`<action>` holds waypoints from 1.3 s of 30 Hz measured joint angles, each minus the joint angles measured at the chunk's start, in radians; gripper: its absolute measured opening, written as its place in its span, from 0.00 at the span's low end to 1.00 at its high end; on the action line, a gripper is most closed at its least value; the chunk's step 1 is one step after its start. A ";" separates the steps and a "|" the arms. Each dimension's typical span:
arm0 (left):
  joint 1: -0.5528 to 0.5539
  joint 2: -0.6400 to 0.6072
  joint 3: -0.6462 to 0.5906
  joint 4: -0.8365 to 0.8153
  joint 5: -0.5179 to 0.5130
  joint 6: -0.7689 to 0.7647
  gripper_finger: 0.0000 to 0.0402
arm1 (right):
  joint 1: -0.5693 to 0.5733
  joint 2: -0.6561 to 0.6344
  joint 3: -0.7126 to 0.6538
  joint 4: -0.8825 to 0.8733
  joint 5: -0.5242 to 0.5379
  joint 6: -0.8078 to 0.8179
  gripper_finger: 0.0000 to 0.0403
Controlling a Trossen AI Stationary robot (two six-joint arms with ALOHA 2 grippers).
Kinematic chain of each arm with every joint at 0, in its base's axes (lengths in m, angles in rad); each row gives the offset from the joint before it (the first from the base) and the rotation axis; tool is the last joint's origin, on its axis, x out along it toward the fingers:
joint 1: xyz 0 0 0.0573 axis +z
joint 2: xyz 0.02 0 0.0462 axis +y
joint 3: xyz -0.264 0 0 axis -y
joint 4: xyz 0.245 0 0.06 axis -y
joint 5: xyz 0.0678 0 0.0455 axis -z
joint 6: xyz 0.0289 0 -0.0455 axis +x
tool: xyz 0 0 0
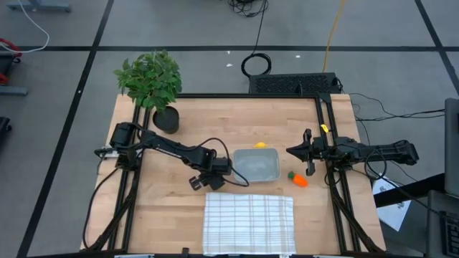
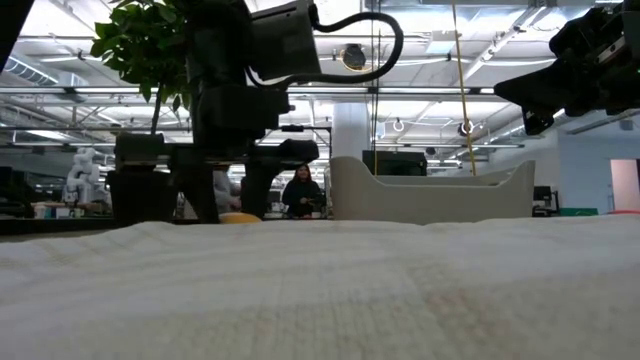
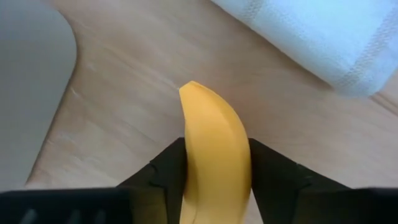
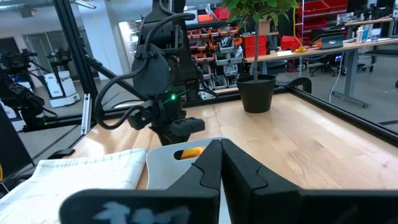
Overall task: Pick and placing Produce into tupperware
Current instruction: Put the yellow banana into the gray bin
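My left gripper is over the wood just left of the tupperware, a shallow grey-clear tub, and is shut on the yellow banana. The banana also shows as a yellow spot under that gripper in the low view. The lemon lies at the tub's far rim. The orange carrot, with its green top, lies on the table right of the tub. My right gripper hovers shut above the table, right of the tub and just beyond the carrot. My left gripper pinches the banana between its two fingers, which lie across it. The fingers come from above, pointing down. One banana end sticks out past the fingertips. Whether the banana rests on the wood or is lifted clear, I cannot tell.
A white checked cloth lies at the table's near edge, close to my left gripper. A potted plant stands at the far left corner. Black frame rails run along the table's sides. Bare wood lies between plant and tub.
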 joint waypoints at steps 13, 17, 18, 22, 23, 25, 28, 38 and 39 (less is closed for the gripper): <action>-0.001 0.000 0.001 0.000 -0.072 -0.004 0.39 | 0.000 0.000 0.000 0.000 0.000 0.000 0.00; -0.001 -0.009 0.002 -0.010 -0.104 -0.006 0.39 | 0.000 0.000 0.000 0.000 0.000 0.000 0.00; 0.001 -0.011 0.002 -0.013 -0.110 -0.007 0.39 | 0.000 0.000 0.000 0.000 0.000 0.000 0.00; 0.003 -0.041 0.023 -0.028 -0.117 -0.044 0.39 | 0.000 0.000 0.000 0.000 0.000 0.000 0.00; 0.005 -0.052 0.030 -0.028 -0.114 -0.053 0.39 | 0.000 0.000 0.000 0.000 0.000 0.000 0.00; 0.007 -0.079 0.034 -0.026 -0.106 -0.073 0.39 | 0.000 0.000 0.000 0.001 0.000 0.000 0.00; 0.012 -0.122 0.034 -0.019 -0.099 -0.085 0.39 | 0.000 0.000 0.000 0.001 0.000 0.000 0.00; 0.047 -0.239 0.034 -0.005 -0.056 -0.296 0.39 | 0.000 0.000 0.000 0.005 0.000 0.003 0.00; 0.051 -0.252 0.034 -0.001 -0.055 -0.320 0.39 | 0.000 0.000 0.000 0.005 0.000 0.004 0.00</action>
